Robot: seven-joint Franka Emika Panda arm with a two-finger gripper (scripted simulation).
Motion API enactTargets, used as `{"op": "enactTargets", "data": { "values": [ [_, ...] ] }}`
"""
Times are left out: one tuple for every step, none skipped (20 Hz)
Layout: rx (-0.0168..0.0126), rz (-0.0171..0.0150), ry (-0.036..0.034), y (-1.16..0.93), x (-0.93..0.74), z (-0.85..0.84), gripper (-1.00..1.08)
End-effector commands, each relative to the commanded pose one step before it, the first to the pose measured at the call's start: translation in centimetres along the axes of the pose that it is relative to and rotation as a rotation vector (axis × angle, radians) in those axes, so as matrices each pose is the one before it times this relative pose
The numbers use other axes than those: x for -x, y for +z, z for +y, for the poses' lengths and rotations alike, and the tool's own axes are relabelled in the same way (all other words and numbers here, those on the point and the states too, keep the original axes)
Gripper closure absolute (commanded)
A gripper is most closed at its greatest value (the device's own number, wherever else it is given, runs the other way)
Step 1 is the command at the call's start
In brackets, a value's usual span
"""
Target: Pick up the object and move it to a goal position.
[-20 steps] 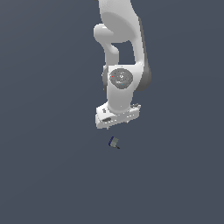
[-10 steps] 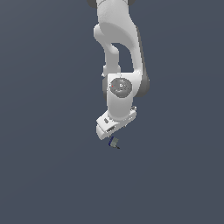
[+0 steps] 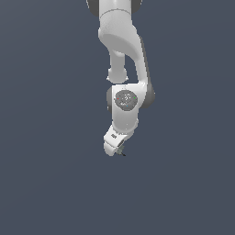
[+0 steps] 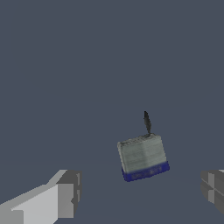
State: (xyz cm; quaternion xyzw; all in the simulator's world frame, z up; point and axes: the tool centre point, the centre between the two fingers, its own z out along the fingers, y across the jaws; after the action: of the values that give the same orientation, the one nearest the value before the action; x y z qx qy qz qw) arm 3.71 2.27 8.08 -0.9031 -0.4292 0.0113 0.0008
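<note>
The object (image 4: 142, 157) is a tiny grey block with a dark blue edge and a thin dark tip (image 4: 147, 122). In the wrist view it lies between my two fingers (image 4: 65, 197), which stand wide apart on either side and do not touch it. My gripper (image 4: 140, 190) is open. In the exterior view the white gripper (image 3: 114, 148) hangs low under the arm, and the object (image 3: 121, 152) peeks out at its lower edge, mostly hidden by the hand.
The white arm (image 3: 124, 55) reaches down from the top of the exterior view. A plain dark grey-blue ground (image 3: 50, 183) surrounds it on every side. No other object shows.
The gripper has come down and turned at the wrist, from well above the object to right over it. The object has stayed in place.
</note>
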Motion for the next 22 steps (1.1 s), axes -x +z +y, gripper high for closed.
{"op": "enactTargets", "data": {
  "values": [
    [0.00363, 0.00493, -0.06281, 0.484, -0.239, 0.313, -0.92],
    [0.00118, 0.00165, -0.02099, 0.169, -0.069, 0.108, -0.92],
    [0.00111, 0.00156, -0.01952, 0.157, -0.061, 0.101, -0.92],
    [0.00105, 0.00146, -0.01806, 0.146, -0.055, 0.094, -0.92],
    [0.00098, 0.00135, -0.01659, 0.134, -0.048, 0.087, -0.92],
    [0.00091, 0.00125, -0.01514, 0.122, -0.043, 0.08, -0.92],
    [0.00084, 0.00113, -0.01369, 0.111, -0.037, 0.072, -0.92],
    [0.00076, 0.00102, -0.01223, 0.099, -0.032, 0.065, -0.92],
    [0.00068, 0.00091, -0.01077, 0.087, -0.026, 0.058, -0.92],
    [0.0006, 0.00079, -0.00937, 0.076, -0.024, 0.049, -0.92],
    [0.00051, 0.00067, -0.00789, 0.064, -0.018, 0.043, -0.92],
    [0.00042, 0.00055, -0.00648, 0.052, -0.016, 0.034, -0.92],
    [0.00033, 0.00043, -0.005, 0.041, -0.01, 0.028, -0.92],
    [0.00024, 0.00031, -0.00363, 0.029, -0.011, 0.018, -0.92],
    [0.00014, 0.00018, -0.00206, 0.018, 0.001, 0.015, -0.92],
    [0.00005, 0.00006, -0.00069, 0.006, 0.0, 0.005, -0.92],
    [-0.00057, -0.00053, 0.00467, -0.02, 0.019, -0.031, -0.92],
    [0.0, 0.0, 0.0, 0.036, 0.002, 0.001, -0.92],
    [0.0, 0.0, 0.0, 0.108, 0.007, 0.002, -0.92],
    [0.0, 0.0, 0.0, 0.179, 0.012, 0.003, -0.92],
    [0.00008, 0.00003, -0.00069, 0.245, -0.023, -0.018, -0.92],
    [0.0, 0.0, 0.0, 0.321, 0.022, 0.004, -0.92]
  ]
}}
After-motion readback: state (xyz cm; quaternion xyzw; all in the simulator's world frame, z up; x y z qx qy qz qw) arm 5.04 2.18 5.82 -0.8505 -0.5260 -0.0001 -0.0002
